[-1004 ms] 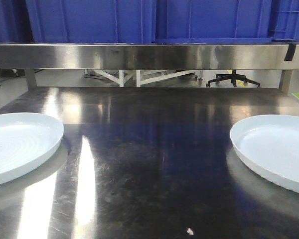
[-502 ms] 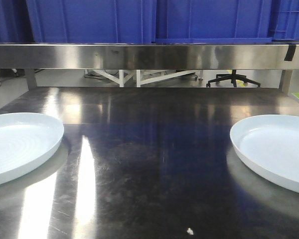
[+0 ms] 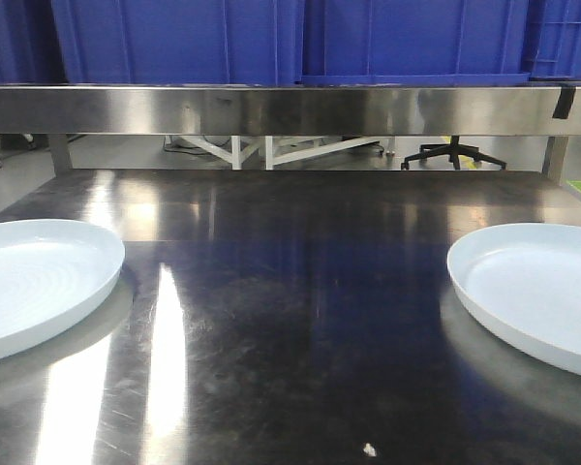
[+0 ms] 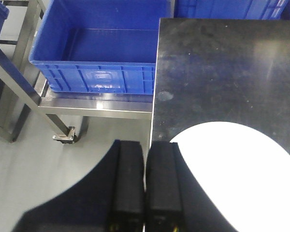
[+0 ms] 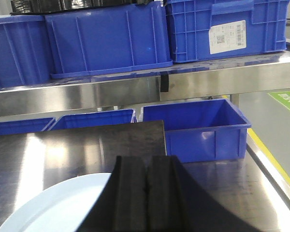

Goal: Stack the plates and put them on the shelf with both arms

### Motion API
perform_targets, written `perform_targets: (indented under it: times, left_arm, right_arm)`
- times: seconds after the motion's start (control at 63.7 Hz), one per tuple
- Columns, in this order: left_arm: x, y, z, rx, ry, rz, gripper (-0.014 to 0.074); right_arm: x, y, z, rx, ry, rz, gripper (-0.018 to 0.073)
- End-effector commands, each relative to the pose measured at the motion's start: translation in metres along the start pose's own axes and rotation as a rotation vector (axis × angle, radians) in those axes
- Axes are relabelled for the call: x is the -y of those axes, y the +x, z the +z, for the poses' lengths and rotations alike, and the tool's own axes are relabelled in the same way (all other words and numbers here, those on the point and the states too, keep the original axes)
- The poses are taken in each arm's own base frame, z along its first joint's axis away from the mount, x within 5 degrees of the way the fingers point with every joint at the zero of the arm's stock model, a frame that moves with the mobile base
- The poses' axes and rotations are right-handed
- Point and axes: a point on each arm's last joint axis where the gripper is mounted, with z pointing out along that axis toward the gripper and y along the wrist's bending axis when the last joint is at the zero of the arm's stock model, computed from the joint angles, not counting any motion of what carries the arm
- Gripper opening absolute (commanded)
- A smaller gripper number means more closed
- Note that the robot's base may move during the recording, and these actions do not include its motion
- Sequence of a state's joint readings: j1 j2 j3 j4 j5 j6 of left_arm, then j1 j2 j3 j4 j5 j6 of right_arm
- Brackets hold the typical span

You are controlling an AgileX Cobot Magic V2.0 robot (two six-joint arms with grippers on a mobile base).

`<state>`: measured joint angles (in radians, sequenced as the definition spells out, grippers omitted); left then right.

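Note:
Two pale bluish-white plates lie apart on the dark steel tabletop [image 3: 290, 291], the left plate [image 3: 29, 281] at the left edge and the right plate [image 3: 542, 291] at the right edge. Neither gripper shows in the front view. The shelf's steel front rail [image 3: 290, 108] runs across the back. In the left wrist view my left gripper [image 4: 145, 144] is shut and empty, over the table's left edge, just left of the left plate [image 4: 241, 174]. My right gripper [image 5: 146, 159] is shut and empty, just right of the right plate [image 5: 58, 208], facing the shelf rail [image 5: 111, 92].
Big blue crates [image 3: 271, 39] stand on the shelf. More blue crates sit lower, one beyond the table's left side [image 4: 101, 53] and one past its right side [image 5: 203, 125]. A steel frame leg with a foot [image 4: 63, 135] stands on the grey floor.

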<state>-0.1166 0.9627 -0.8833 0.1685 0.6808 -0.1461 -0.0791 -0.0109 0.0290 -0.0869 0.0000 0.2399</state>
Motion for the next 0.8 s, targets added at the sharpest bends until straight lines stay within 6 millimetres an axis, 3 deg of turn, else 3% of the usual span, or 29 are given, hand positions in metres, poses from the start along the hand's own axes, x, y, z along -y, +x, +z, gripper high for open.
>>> perform_targets:
  times: [0.0, 0.126, 0.204, 0.298, 0.471, 0.596, 0.784]
  left_arm:
    - [0.001, -0.015, -0.010, 0.108, 0.022, -0.021, 0.0090]
    - [0.001, -0.014, -0.009, 0.087, 0.021, -0.023, 0.0090]
    - [0.001, -0.013, -0.009, 0.079, 0.020, -0.023, 0.0090]
    - [0.001, -0.012, -0.009, 0.070, 0.019, -0.023, 0.0090]
    - [0.001, -0.010, -0.009, 0.050, 0.018, -0.026, 0.0090]
    - [0.001, -0.010, -0.009, 0.050, 0.018, -0.026, 0.0090]
    - [0.001, -0.010, -0.009, 0.048, 0.018, -0.026, 0.0090]
  right_arm:
    - [-0.002, -0.009, -0.002, 0.101, -0.018, -0.014, 0.0056]
    - [-0.004, -0.018, -0.003, 0.136, -0.034, 0.017, 0.0056]
    - [-0.006, -0.040, -0.005, 0.133, -0.033, 0.090, 0.0056]
    - [-0.010, -0.069, -0.002, 0.014, 0.006, 0.132, 0.0056]
    - [-0.012, -0.101, 0.043, -0.292, 0.099, 0.083, 0.0056]
    - [-0.011, -0.102, 0.089, -0.458, 0.138, 0.060, 0.0056]
    - [-0.012, -0.100, 0.112, -0.474, 0.132, 0.064, 0.0056]
